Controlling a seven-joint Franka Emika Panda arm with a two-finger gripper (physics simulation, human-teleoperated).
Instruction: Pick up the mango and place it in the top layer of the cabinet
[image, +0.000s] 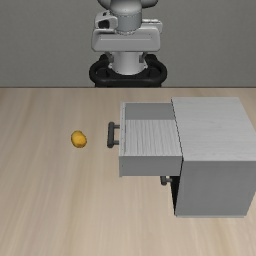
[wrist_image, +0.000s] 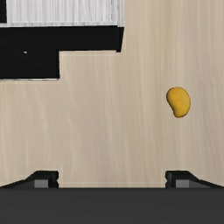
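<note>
A pale wooden bench (image: 50, 190) with fine grain running across it spreads out around the grey cabinet (image: 215, 150). Behind the cabinet, a plain grey wall (image: 40, 40) rises from the bench's far edge. The cabinet's top drawer (image: 150, 140) stands pulled out toward the exterior view's left, showing a ribbed grey floor, with a dark handle (image: 112, 135) on its front. Under the drawer the cabinet's inside is black, and a second small handle (image: 166, 181) shows there. The light falls even and soft over bench and wall
</note>
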